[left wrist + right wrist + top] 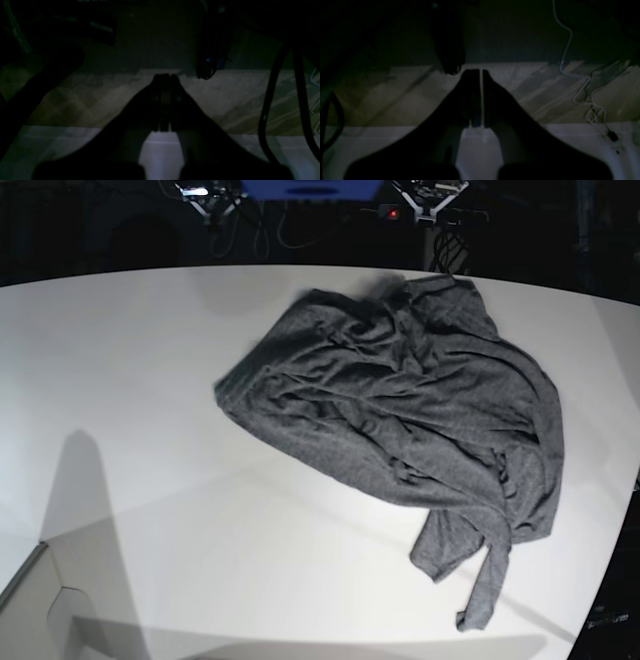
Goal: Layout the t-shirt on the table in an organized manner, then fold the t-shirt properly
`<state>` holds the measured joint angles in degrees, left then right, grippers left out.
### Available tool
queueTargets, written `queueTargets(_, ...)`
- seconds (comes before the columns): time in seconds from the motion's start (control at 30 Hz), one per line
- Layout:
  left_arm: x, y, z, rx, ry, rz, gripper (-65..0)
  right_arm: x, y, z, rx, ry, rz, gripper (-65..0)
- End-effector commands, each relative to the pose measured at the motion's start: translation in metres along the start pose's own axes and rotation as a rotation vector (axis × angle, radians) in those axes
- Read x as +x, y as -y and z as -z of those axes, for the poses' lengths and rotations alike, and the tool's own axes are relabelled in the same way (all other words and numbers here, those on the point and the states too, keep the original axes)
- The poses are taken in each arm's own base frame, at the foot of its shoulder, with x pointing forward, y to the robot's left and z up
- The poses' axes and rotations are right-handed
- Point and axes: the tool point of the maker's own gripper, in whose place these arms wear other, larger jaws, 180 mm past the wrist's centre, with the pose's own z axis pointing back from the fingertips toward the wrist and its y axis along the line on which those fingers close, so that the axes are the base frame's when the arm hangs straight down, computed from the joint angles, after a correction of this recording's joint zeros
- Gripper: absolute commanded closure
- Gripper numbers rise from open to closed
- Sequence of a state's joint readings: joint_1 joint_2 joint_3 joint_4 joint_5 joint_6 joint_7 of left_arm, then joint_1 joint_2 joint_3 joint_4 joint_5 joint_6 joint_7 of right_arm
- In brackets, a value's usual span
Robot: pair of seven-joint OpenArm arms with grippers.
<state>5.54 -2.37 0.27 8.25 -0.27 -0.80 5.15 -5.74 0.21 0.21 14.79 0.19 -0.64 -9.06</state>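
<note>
The t-shirt lay crumpled on the table, bunched toward the far right of the base view, one twisted end trailing near the table's right edge. Both arms showed only at the top edge of that view. In the dim wrist views the left gripper and right gripper were each clenched, tips together on nothing, hanging over bare surface away from the cloth. The step in hand looked like the first spread. Done well, it would call for opening both grippers before reaching in, taking hold at two well-separated points on the hem or shoulders, and drawing the cloth apart toward mid-table rather than dragging the heap as one.
</note>
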Motion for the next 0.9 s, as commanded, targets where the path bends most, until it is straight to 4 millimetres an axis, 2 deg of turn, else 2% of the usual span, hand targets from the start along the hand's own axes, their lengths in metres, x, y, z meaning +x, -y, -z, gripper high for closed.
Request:
queueTargets(0.0, -0.002, -0.003, 0.000, 0.014, -0.003, 0.004, -0.1, -0.003, -0.001, 0.000, 0.012, -0.007, -0.010, 0.0)
queueTargets(0.17, -0.002, -0.004, 0.000, 0.015, -0.003, 0.004, -0.1, -0.003, -0.001, 0.000, 0.012, -0.007, -0.010, 0.0)
queueTargets(0.3, -0.002, -0.014, 0.000, 0.029, -0.004, 0.002, -0.1, -0.003, -0.001, 0.000, 0.012, -0.007, -0.012, 0.0)
queueTargets(0.53, -0.004, -0.012, 0.000, 0.027, -0.007, 0.002, -0.1, -0.003, 0.008, 0.000, 0.000, -0.006, -0.011, 0.0)
queueTargets(0.87, -0.005, -0.012, 0.000, 0.027, -0.008, 0.003, -0.1, -0.002, 0.009, 0.000, -0.002, -0.003, -0.012, 0.0)
